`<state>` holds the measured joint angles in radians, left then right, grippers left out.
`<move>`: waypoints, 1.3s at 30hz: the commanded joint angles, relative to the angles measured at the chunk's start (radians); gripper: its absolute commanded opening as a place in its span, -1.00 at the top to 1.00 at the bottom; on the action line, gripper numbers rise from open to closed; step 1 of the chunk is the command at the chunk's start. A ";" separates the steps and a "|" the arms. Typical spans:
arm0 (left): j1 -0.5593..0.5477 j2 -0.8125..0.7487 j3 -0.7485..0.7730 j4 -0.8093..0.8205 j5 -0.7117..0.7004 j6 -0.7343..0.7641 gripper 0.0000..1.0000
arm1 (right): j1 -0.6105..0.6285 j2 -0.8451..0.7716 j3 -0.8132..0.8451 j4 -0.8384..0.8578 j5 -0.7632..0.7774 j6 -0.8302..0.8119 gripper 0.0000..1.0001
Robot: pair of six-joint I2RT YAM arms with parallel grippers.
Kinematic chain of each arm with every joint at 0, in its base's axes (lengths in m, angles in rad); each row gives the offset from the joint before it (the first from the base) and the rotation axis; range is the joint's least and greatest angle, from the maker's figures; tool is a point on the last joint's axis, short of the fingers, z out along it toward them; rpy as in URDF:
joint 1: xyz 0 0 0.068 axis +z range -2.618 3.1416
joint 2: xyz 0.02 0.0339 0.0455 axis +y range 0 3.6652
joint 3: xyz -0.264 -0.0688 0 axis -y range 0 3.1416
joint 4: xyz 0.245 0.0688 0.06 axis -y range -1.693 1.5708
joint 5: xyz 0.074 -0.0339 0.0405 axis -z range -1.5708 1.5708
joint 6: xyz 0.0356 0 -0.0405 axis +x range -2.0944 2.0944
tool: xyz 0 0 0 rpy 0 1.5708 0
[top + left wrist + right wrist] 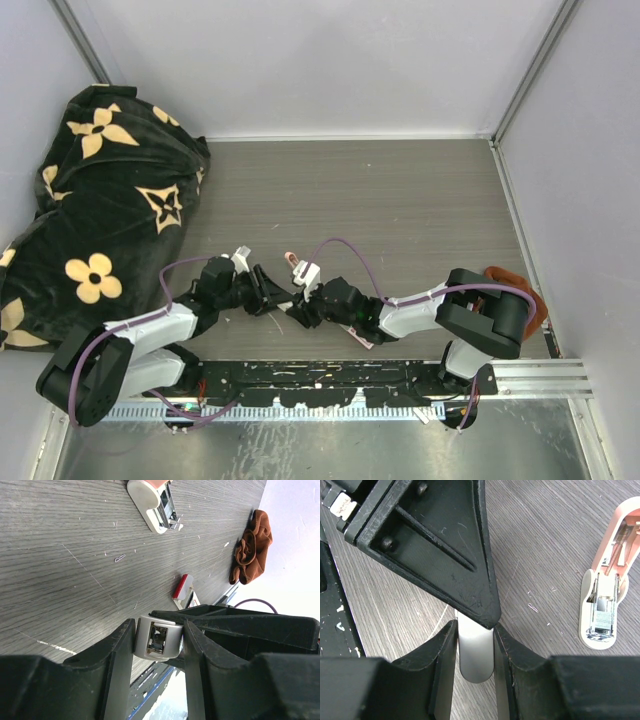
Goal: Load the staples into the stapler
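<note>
Both grippers meet at the table's near middle and are shut on the same small grey-white stapler (157,639), which also shows in the right wrist view (476,655). My left gripper (268,290) clamps one end of it (159,630). My right gripper (306,306) clamps the other end (476,645). A second stapler (301,268), pink and white, lies open just beyond them, with a staple strip visible in its channel (601,617). The red-and-white staple box (183,587) lies on the table under the right arm (360,338).
A black blanket with cream flowers (100,200) fills the left side. A brown cloth (522,292) lies at the right wall. A loose bent staple (120,558) lies on the wood near the open stapler. A metal rail (330,375) runs along the near edge.
</note>
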<state>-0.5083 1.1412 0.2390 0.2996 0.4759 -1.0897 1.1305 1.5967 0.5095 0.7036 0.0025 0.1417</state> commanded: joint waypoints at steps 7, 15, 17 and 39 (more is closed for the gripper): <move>0.001 -0.052 0.002 0.047 0.016 -0.028 0.99 | 0.000 -0.101 -0.003 0.059 0.019 0.026 -0.43; 0.000 -0.094 0.009 0.065 0.036 0.021 1.00 | -0.052 -0.285 -0.015 -0.101 -0.077 0.120 -0.62; 0.001 -0.120 0.020 0.083 0.085 0.052 0.99 | -0.101 -0.341 -0.008 -0.168 -0.165 0.183 -0.65; -0.042 -0.243 0.177 0.062 0.411 0.188 1.00 | -0.280 -0.436 0.023 -0.216 -0.761 0.480 -0.68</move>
<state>-0.5320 0.9249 0.3607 0.3023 0.8291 -0.9230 0.8368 1.1236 0.4965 0.3916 -0.6987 0.5598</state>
